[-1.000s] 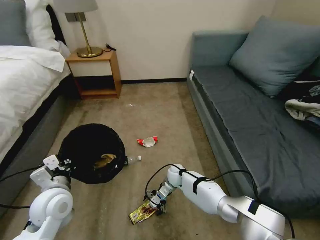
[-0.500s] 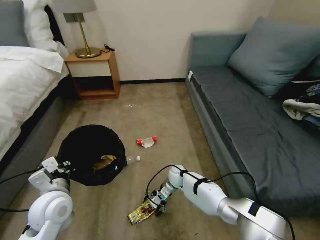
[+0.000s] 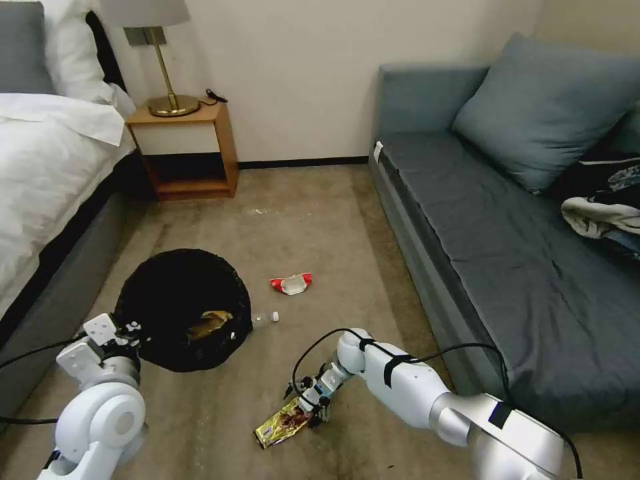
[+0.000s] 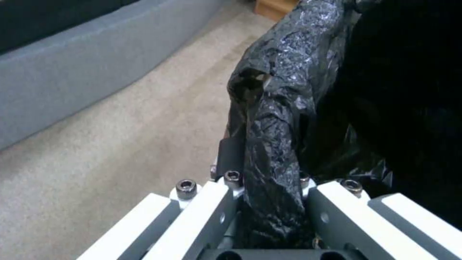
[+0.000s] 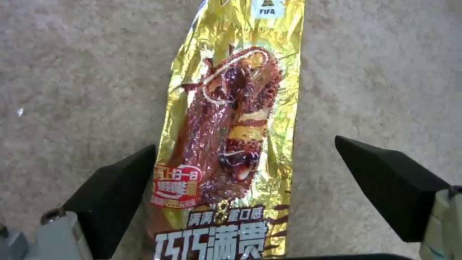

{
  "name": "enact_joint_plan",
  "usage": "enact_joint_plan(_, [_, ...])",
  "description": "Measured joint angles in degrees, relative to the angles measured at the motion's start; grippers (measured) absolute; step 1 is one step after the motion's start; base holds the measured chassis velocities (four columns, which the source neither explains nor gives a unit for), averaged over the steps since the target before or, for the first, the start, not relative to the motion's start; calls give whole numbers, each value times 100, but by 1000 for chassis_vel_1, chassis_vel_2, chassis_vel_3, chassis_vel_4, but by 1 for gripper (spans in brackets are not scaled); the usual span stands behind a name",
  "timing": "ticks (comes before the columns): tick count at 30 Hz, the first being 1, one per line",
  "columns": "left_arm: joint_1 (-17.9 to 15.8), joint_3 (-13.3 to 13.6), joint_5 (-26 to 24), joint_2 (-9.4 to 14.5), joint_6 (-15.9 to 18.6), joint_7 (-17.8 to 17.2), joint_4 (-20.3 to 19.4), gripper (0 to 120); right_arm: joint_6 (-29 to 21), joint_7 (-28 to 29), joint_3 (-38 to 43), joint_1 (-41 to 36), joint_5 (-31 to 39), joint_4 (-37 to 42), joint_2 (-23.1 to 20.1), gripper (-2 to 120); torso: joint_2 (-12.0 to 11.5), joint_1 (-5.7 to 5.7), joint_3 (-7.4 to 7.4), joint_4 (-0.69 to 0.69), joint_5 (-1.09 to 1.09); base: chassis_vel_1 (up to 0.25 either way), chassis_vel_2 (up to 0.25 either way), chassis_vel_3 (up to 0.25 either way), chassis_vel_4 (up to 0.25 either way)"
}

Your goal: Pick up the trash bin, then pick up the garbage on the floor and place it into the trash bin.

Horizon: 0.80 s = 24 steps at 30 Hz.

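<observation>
The right tool (image 3: 308, 408) hangs low over the carpet with its black fingers (image 5: 113, 195) spread wide, one on each side of the shiny gold-brown snack wrapper (image 5: 231, 144), which lies flat on the floor (image 3: 320, 220) beneath it. The left tool (image 3: 123, 333) is clamped on the crinkled black plastic bag (image 4: 274, 144) at the rim of the small round trash bin (image 3: 181, 308). A tan paper scrap (image 3: 208, 323) lies inside the bin. Just beside the bin lies a clear plastic bottle (image 3: 265, 319), and a red-and-white packet (image 3: 291, 283) lies a little farther off, toward the grey-blue sofa (image 3: 507, 267).
</observation>
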Motion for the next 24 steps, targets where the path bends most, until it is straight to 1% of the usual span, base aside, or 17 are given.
enact_joint_plan(13, [-38, 43, 34, -34, -12, 6, 41, 2, -89, -96, -44, 75, 204, -159, 32, 95, -1, 1, 1, 1, 1, 0, 0, 0, 0])
enact_joint_plan(18, [-74, 66, 35, -21, -15, 10, 61, 2, -163, -274, -50, 99, 339, -180, 36, 94, -2, 1, 1, 2, 4, 0, 0, 0, 0])
enact_joint_plan(22, [-74, 95, 56, -44, -17, 11, 68, 2, -277, -562, -102, 165, 531, -181, 28, 88, -3, 1, 2, 2, 2, 0, 0, 0, 0])
enact_joint_plan(24, [-75, 105, 65, -46, -17, 11, 69, 2, -380, -755, -138, 215, 675, -194, 25, 80, -3, 1, 2, 1, 3, 0, 0, 0, 0])
